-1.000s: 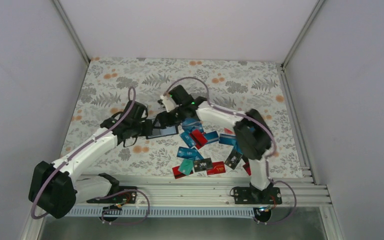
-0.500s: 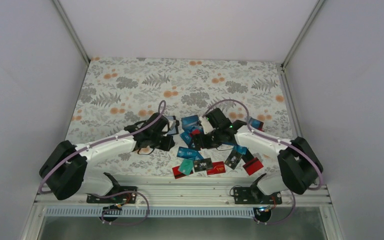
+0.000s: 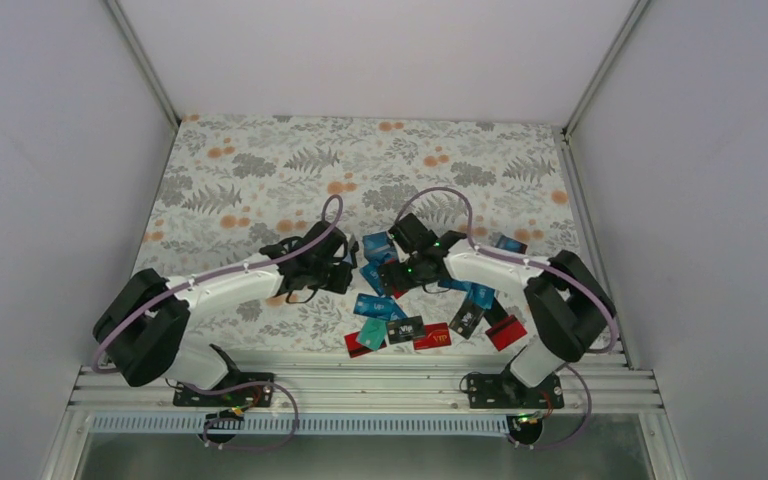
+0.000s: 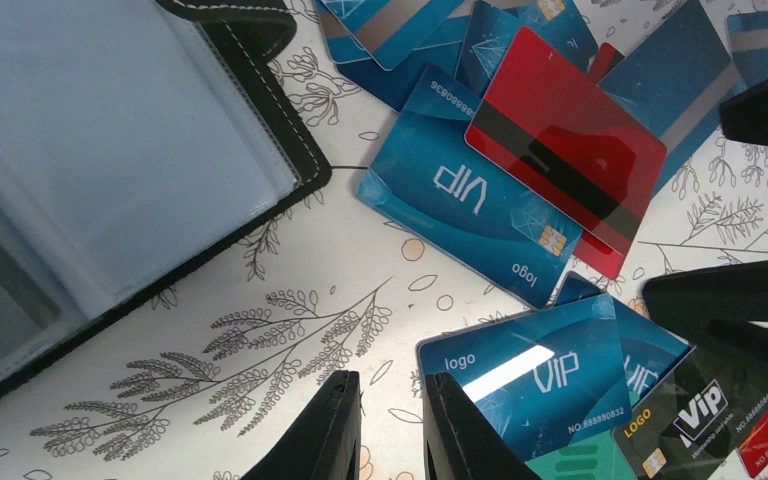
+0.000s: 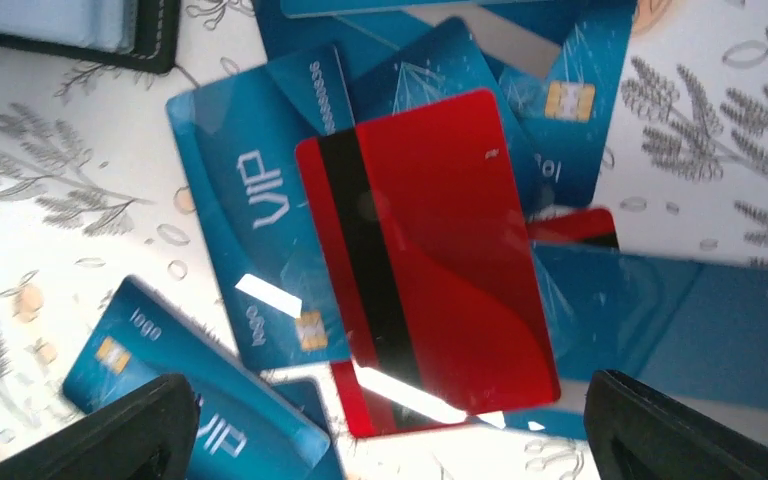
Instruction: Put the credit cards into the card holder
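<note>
The card holder (image 4: 110,150) lies open on the floral table, black-rimmed with grey-blue slots, at the upper left of the left wrist view; its corner (image 5: 70,30) shows in the right wrist view. The credit cards (image 3: 400,320) lie in a loose pile. My left gripper (image 4: 390,385) hangs low between holder and pile, its jaws a narrow gap apart with nothing between them, beside a blue VIP card (image 4: 540,375). My right gripper (image 5: 388,385) is wide open over a red card (image 5: 425,250) that lies stripe-up on blue cards. In the top view the left wrist (image 3: 325,262) covers most of the holder.
Black, teal and red cards (image 3: 410,332) lie at the pile's near edge, close to the metal rail (image 3: 380,385). The two grippers face each other a short way apart. White walls enclose the table (image 3: 260,160) on three sides.
The right arm swung from over the holder down to the card pile and its jaws opened wide. The left arm shifted right toward the pile and its jaws parted slightly.
</note>
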`<state>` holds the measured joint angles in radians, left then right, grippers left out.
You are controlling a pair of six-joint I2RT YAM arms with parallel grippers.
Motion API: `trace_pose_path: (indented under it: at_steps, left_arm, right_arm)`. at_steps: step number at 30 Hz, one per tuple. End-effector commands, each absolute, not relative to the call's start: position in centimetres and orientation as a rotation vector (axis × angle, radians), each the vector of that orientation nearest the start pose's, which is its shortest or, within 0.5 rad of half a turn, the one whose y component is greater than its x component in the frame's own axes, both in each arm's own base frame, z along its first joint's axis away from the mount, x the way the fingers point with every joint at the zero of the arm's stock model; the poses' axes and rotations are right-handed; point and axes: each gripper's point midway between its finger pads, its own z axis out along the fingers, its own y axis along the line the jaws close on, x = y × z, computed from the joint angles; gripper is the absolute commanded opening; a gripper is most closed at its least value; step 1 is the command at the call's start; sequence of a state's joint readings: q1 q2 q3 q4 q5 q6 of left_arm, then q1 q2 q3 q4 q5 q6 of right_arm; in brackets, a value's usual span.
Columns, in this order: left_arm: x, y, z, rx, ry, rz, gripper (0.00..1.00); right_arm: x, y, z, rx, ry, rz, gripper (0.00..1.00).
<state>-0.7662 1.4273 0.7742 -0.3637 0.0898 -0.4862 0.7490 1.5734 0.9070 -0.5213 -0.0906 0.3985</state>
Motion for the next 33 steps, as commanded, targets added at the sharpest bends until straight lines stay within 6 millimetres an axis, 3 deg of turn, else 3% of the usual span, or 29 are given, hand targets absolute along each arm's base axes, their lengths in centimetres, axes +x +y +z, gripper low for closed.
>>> trace_pose_path:
  at_steps: [1, 11, 20, 27, 33]
  left_arm:
    - [24.0, -24.5, 7.6, 0.396, 2.610, -0.526, 0.17]
    - [23.7, -23.6, 7.1, 0.387, 2.605, -0.505, 0.17]
    - [23.7, -23.1, 7.1, 0.380, 2.599, -0.490, 0.17]
    - [23.6, -24.2, 7.6, 0.393, 2.586, -0.570, 0.17]
    - [23.4, -26.2, 8.3, 0.391, 2.550, -0.735, 0.17]
  right_arm:
    - [25.7, 24.2, 4.0, -0.593, 2.755, 0.195, 0.98]
    - [25.6, 24.3, -0.4, -0.681, 2.836, 0.067, 0.92]
    - [22.7, 24.0, -3.2, -0.693, 2.956, 0.155, 0.55]
    - [22.2, 26.8, -1.6, -0.697, 2.946, 0.391, 0.44]
    - [21.3, 29.5, 0.8, -0.725, 2.916, 0.665, 0.44]
